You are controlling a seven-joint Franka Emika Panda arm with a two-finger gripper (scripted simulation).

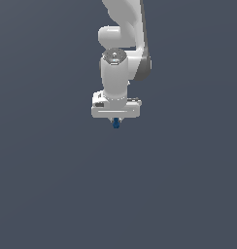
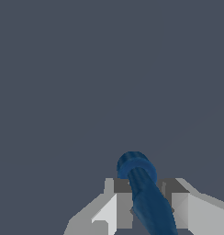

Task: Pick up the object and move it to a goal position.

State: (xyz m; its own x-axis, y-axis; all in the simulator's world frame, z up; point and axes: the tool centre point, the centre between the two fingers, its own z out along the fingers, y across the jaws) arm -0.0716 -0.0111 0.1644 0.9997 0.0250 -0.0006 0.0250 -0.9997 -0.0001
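**Blue piece pinched and ready to travel**

Flat slate-grey background fills both views, with no marker or target anywhere that I can see. From where I stand, the gripper point(image 1: 116, 119) is clenched on the object point(image 1: 116, 124), a small dark blue piece poking out just below the white hand. In the wrist view the object point(image 2: 142, 193) sits between the fingers point(image 2: 119, 209), its long axis running out past the tips and ending in a rounded cap. My read: grasp done, carry in hand; next comes a steady move to the goal, wherever that lies.
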